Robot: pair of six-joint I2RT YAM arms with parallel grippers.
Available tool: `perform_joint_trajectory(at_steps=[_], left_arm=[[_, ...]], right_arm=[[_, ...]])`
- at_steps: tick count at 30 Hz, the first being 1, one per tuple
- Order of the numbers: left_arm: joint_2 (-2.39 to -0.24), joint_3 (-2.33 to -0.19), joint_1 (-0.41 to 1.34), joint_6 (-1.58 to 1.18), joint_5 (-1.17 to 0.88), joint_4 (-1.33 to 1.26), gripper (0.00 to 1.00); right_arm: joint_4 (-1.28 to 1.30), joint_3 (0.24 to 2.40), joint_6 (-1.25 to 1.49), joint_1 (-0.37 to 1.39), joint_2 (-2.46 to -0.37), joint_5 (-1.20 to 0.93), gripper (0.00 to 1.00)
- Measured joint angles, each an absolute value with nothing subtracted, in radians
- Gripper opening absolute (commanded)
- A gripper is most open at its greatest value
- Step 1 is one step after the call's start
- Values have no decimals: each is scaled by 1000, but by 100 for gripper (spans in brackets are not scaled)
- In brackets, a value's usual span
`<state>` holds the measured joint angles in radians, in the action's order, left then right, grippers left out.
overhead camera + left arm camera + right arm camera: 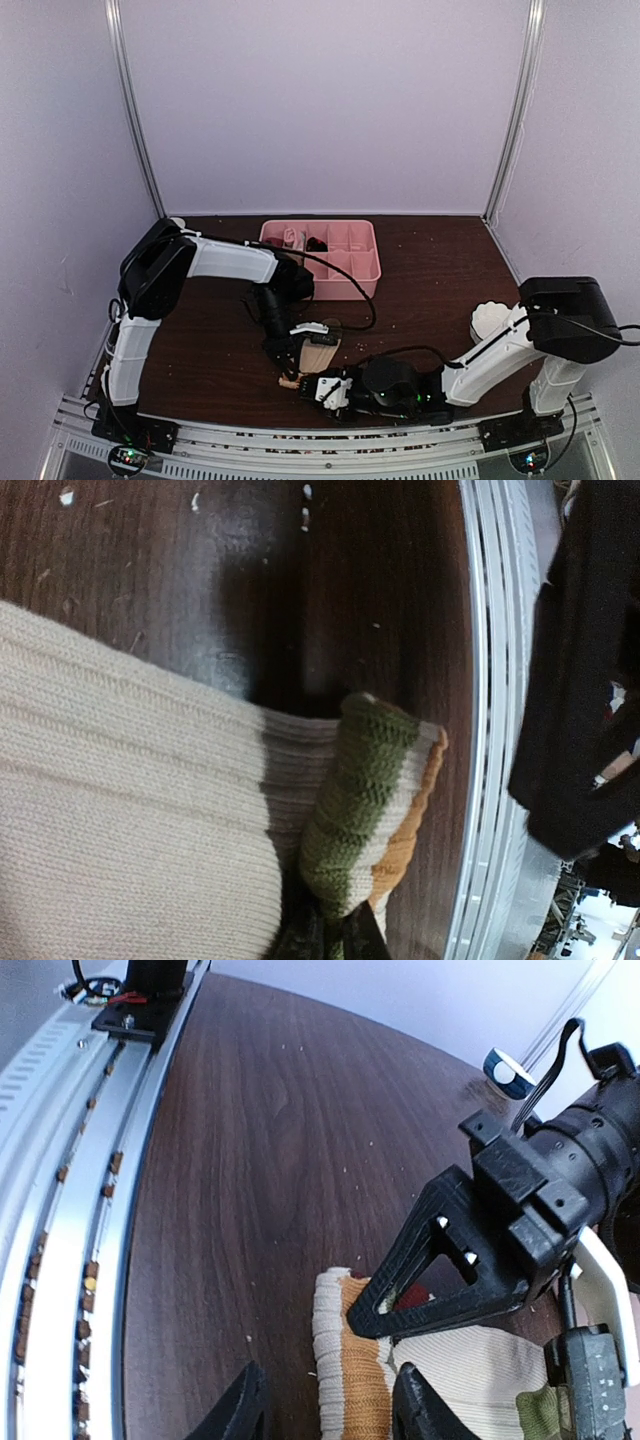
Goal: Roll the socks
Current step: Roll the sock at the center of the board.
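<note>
Beige-tan ribbed fabric sock with olive and orange stripes (318, 352) lay on the dark wooden table (430, 270), low in the middle of the overhead frame. The left gripper (330, 935) was clamped on its striped end, seemingly to anchor it for rolling. The right gripper (335, 1405) stood with its fingers apart astride that same end, probably ready to take hold.

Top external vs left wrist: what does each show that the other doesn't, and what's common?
Top external only: pink tray at the back, white bowl on the right. Left wrist only: the cuff up close, with olive and orange bands and ribbed knit. Both: the beige sock lying on the dark table, close to the metal rail at the near edge.
</note>
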<state>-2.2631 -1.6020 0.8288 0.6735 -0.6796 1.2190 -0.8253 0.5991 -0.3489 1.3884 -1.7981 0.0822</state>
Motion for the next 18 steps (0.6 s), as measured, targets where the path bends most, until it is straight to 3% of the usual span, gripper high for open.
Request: perform_joint_trajectory(at_steps=[9, 18], left_arm=[[-2274, -1617, 831, 674, -679, 1235, 3], [-2261, -1610, 831, 682, -665, 1225, 20]], right_arm=[[-715, 705, -458, 1301, -1905, 5, 36], [-686, 731, -439, 1287, -1944, -4, 25]])
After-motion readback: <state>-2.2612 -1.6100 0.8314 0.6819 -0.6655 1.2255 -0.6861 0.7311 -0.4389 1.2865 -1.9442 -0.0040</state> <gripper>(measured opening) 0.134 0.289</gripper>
